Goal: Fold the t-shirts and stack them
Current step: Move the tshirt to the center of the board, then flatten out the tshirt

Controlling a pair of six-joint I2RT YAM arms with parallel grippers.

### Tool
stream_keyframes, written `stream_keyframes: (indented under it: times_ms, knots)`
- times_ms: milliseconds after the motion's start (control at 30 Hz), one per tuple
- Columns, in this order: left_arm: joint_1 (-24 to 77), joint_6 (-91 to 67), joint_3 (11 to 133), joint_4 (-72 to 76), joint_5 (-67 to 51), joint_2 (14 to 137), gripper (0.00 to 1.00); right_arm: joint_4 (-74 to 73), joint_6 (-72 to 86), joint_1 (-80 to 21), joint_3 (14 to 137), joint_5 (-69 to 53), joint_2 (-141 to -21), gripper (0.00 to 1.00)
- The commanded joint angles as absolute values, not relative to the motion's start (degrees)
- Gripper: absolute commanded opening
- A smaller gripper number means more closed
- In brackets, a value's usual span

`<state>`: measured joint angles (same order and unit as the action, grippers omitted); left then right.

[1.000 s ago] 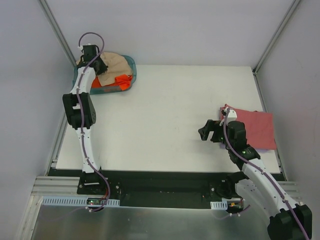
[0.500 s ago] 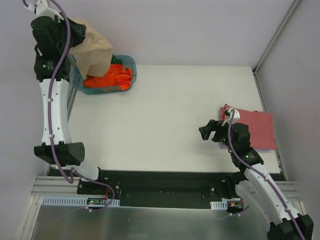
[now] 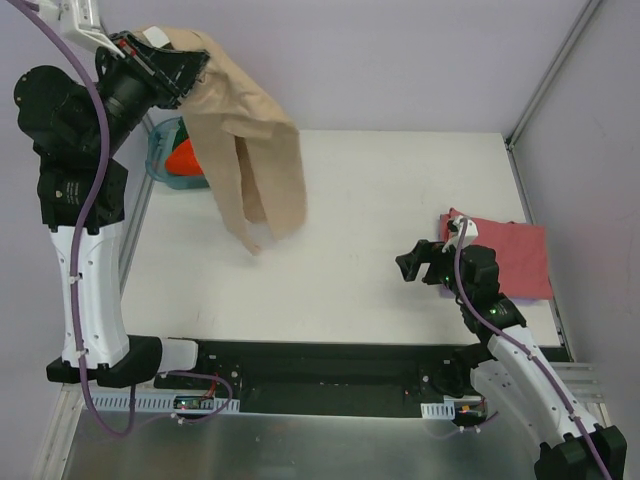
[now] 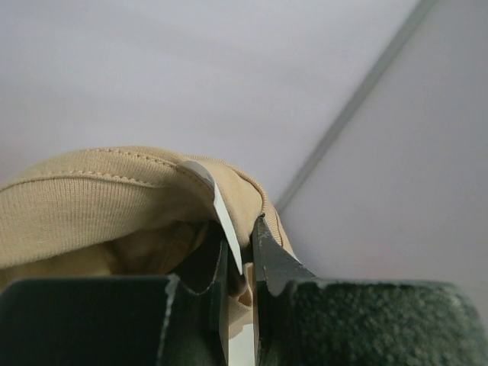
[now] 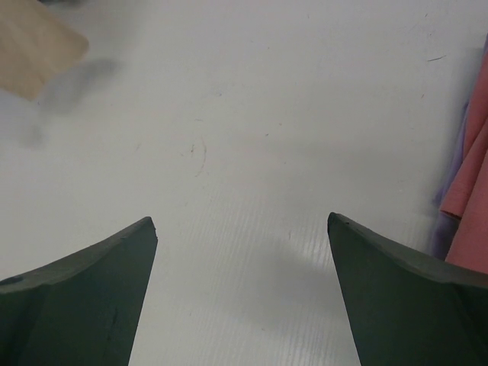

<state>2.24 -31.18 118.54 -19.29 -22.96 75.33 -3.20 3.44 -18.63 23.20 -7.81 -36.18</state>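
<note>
My left gripper (image 3: 190, 68) is raised high at the back left and is shut on the tan-beige t-shirt (image 3: 250, 160), which hangs down over the table. In the left wrist view the jaws (image 4: 242, 248) pinch the shirt's collar hem (image 4: 99, 191). A bright orange t-shirt (image 3: 183, 160) lies in the teal tub (image 3: 160, 150). A dusty red t-shirt (image 3: 515, 255) lies folded at the right edge, over a lavender one (image 5: 441, 236). My right gripper (image 3: 413, 266) is open and empty just left of it, low over bare table (image 5: 240, 221).
The white table top (image 3: 380, 200) spreads between the hanging shirt and the red shirt. Grey walls with metal posts stand at the back and both sides. The tan shirt's lower end shows at the right wrist view's top left (image 5: 34, 46).
My left arm has lifted the tan shirt out of the tub and raised it high, so it now hangs unfurled over the table. The right arm has barely moved.
</note>
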Motion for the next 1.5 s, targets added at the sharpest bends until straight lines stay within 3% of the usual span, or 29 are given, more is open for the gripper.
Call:
stream_keyframes:
  times_ms: [0, 200, 300, 467, 500, 533, 567, 633, 667, 700, 833, 967, 1200, 1367, 1467]
  knots:
    - [7.46, -36.12, 117.78, -13.80, -31.46, 74.10, 0.00, -0.53, 3.78, -18.90, 23.47, -8.44, -35.60, 0.96]
    - [16.69, -36.74, 110.59, -12.13, -30.85, 71.81, 0.00, -0.53, 4.04, -18.90, 23.29, -8.00, -35.07, 0.96]
    - [16.87, -34.12, 100.67, -12.04, -26.39, 67.61, 0.00, -0.79, 4.22, -18.90, 23.47, -7.47, -35.16, 0.96]
    - [16.70, -31.64, 72.12, -12.22, 6.45, 57.93, 0.03, -2.19, 4.39, -18.81, 24.17, -6.42, -36.38, 0.96]
    - [16.09, -31.99, 66.94, -12.30, 11.38, 57.14, 0.09, -2.20, 4.39, -18.90, 24.26, -6.42, -36.73, 0.96]
    - [15.39, -32.86, 62.53, -13.00, 14.99, 57.22, 0.21, -2.28, 4.39, -18.90, 24.43, -6.42, -37.35, 0.96]
    - [13.81, -34.26, 59.36, -14.14, 16.16, 57.91, 0.50, -2.37, 4.39, -18.81, 24.52, -6.42, -37.96, 0.96]
    - [9.52, -38.04, 54.34, -16.78, 12.59, 60.02, 0.89, -2.63, 4.39, -18.90, 25.13, -6.50, -39.54, 0.96]
    - [7.14, -39.10, 52.14, -17.57, 9.52, 61.16, 0.98, -2.98, 4.39, -18.81, 25.48, -6.42, -40.42, 0.96]
    - [5.55, -40.07, 50.38, -17.75, 7.06, 62.13, 0.99, -3.42, 4.31, -18.81, 25.84, -6.24, -41.21, 0.96]
    - [4.04, -40.25, 46.07, -19.77, 4.58, 62.67, 0.99, -4.92, 3.78, -18.81, 27.33, -7.46, -43.41, 0.96]
    - [4.04, -41.05, 37.73, -20.04, 0.70, 55.75, 0.99, -8.51, 4.56, -20.82, 29.44, -9.41, -44.73, 0.96]
    - [4.04, -46.49, 23.83, -23.38, 4.84, 39.56, 0.99, -19.33, 13.52, -38.91, 30.41, 3.85, -46.75, 0.96]
    - [4.04, -48.51, 22.85, -22.68, 6.49, 41.12, 0.83, -18.37, 20.47, -53.67, 30.76, 10.35, -51.76, 0.96]
    - [4.04, -48.95, 23.55, -19.88, 7.21, 46.91, 0.67, -19.68, 22.58, -60.80, 33.04, 17.55, -55.80, 0.96]
